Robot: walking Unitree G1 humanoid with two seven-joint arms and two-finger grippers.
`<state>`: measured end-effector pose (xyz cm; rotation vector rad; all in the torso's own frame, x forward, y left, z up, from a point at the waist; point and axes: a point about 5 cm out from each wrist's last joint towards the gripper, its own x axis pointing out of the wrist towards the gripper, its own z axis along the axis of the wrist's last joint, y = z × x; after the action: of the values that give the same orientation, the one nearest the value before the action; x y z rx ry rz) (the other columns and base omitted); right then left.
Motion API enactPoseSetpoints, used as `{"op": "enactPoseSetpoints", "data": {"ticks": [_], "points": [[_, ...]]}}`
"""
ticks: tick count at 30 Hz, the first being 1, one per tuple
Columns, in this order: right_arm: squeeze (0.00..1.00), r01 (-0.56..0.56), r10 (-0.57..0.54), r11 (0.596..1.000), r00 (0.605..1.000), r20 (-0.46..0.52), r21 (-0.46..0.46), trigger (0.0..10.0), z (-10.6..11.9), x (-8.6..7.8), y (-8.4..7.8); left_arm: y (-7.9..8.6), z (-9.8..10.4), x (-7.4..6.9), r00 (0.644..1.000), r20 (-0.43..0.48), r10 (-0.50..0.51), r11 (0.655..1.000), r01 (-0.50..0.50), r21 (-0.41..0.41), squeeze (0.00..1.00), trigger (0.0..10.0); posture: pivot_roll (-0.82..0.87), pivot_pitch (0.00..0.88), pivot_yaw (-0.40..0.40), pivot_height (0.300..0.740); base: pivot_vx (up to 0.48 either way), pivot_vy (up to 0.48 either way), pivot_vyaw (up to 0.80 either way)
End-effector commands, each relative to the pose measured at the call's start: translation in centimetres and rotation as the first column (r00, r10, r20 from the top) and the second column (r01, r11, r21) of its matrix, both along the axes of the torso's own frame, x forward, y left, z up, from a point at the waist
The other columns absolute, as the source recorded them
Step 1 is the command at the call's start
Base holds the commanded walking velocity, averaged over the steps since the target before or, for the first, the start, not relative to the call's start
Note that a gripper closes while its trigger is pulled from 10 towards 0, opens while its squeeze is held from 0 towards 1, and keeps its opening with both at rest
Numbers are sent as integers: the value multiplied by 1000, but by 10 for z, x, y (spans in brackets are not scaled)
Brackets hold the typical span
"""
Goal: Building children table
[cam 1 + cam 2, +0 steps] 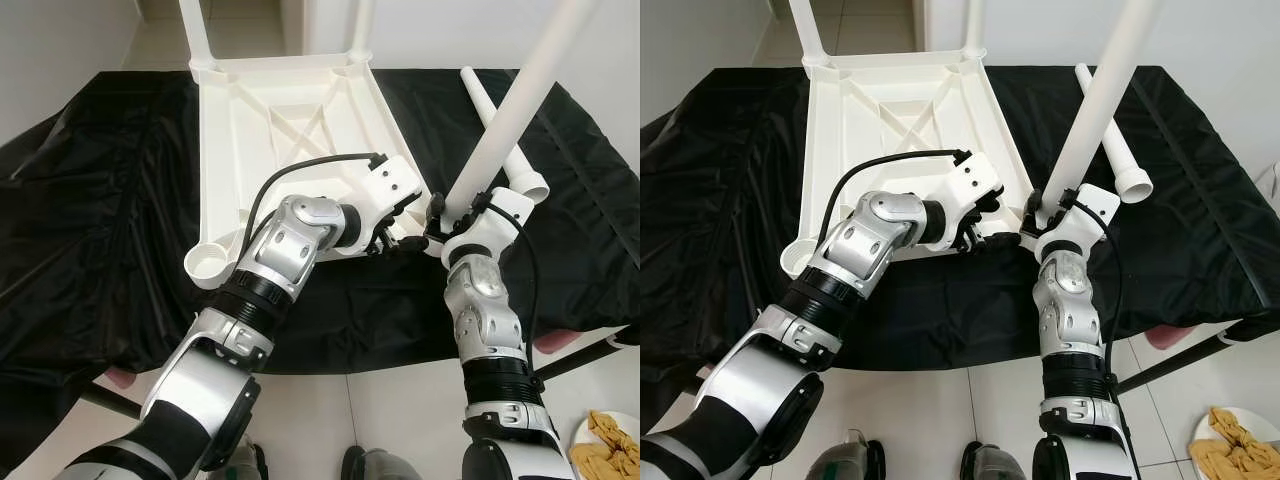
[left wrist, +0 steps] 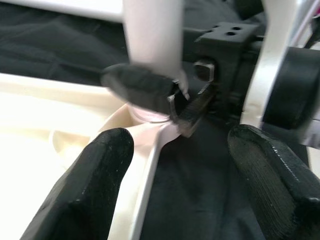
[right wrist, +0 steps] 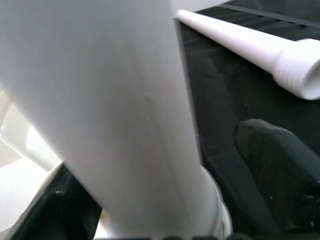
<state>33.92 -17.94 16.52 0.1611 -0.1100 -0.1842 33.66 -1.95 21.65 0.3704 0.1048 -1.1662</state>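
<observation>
A white children's table top lies upside down on a black cloth. My right gripper is open around a white table leg. The leg tilts up to the right, and its lower end sits at the table's near right corner socket. In the right wrist view the leg runs between the black fingers. My left gripper is at that same corner, open, with its fingers astride the table's rim.
A spare leg lies on the cloth at the right. Two legs stand in the far corner sockets. The near left socket holds nothing. The cloth's front edge drops to tiled floor, where a plate sits at lower right.
</observation>
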Motion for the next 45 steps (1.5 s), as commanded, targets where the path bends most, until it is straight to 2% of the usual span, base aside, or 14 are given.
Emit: {"op": "enactPoseSetpoints", "data": {"ticks": [1,9,12,17,19,22,28,35,36,37,38,41,42,45], "points": [[0,-66,67,998,998,18,-18,10000,2,0,3,5,6,10,972,88,218,976,-216,-28,0,10000,32,80,-12,740,0,0,0],[0,-310,319,941,947,44,-136,10000,10,2,4,5,5,10,970,92,226,974,-224,-32,0,10000,32,74,-16,740,0,0,0],[0,-392,407,895,913,27,-215,10000,15,5,-10,4,6,8,970,90,226,974,-223,-39,0,10000,35,69,-19,740,0,0,0],[0,-429,448,862,894,7,-270,10000,18,8,-24,4,6,8,970,88,228,973,-224,-44,0,10000,36,67,-22,740,0,0,0],[0,-429,448,862,894,7,-270,10000,18,8,-24,4,6,8,970,88,228,973,-224,-44,0,10000,36,67,-22,740,0,0,0],[0,-498,513,818,858,-27,-287,10000,22,13,-40,3,7,7,970,88,225,974,-221,-48,0,10000,40,59,-18,740,0,0,0],[0,-591,595,762,800,-74,-265,10000,16,16,-43,3,9,7,970,95,224,974,-220,-50,0,10000,51,46,-13,740,0,0,0],[0,-635,637,732,767,-84,-247,10000,12,19,-41,4,10,6,970,98,224,974,-220,-50,0,10000,54,40,-12,740,0,0,0],[0,-644,645,723,759,-91,-248,7255,10,20,-43,4,9,6,969,98,225,974,-221,-50,0,10000,57,33,-12,740,0,0,0],[0,-644,645,723,759,-91,-248,7255,10,20,-43,4,9,6,969,98,225,974,-221,-50,0,10000,57,33,-12,740,0,0,0],[0,-650,650,719,754,-92,-246,5216,9,21,-44,5,9,5,970,98,224,974,-220,-50,0,10000,56,32,-11,740,0,0,0],[0,-656,657,716,749,-87,-237,5216,9,21,-45,5,8,4,970,98,224,974,-220,-50,0,10000,56,31,-11,740,0,0,0],[0,-655,656,718,750,-87,-235,510,9,21,-46,6,8,4,970,97,224,974,-220,-49,0,10000,56,29,-12,740,0,0,0],[0,-656,656,717,749,-88,-235,0,9,21,-48,6,7,4,970,97,223,974,-220,-47,0,10000,54,28,-13,740,0,0,0]]}}
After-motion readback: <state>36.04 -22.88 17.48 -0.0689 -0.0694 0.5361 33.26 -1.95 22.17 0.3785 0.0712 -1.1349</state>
